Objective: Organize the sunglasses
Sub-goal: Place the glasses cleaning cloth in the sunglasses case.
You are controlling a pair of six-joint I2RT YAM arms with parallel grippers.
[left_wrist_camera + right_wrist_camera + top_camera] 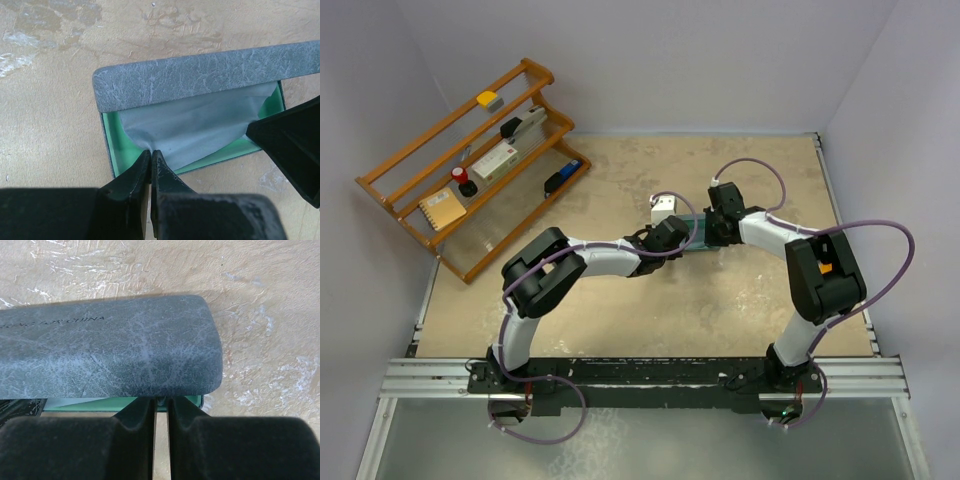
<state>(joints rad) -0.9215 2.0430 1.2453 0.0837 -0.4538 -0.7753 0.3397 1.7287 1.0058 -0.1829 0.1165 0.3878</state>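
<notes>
An open sunglasses case with a grey lid [190, 77] and a green inside [114, 145] lies mid-table [696, 238]. A pale grey-blue cloth [195, 127] is spread inside it. No sunglasses show; anything under the cloth is hidden. My left gripper [150, 152] is shut on the cloth's near left corner. My right gripper [161, 401] is at the case's right end, below the lid [110, 350], its jaws nearly together on a small grey bit that looks like the cloth's other corner. One of its fingers [290, 145] shows in the left wrist view.
A wooden rack [390, 200] stands at the far left, holding several small items. White walls enclose the table on three sides. Both arms meet over the case [696, 238] mid-table.
</notes>
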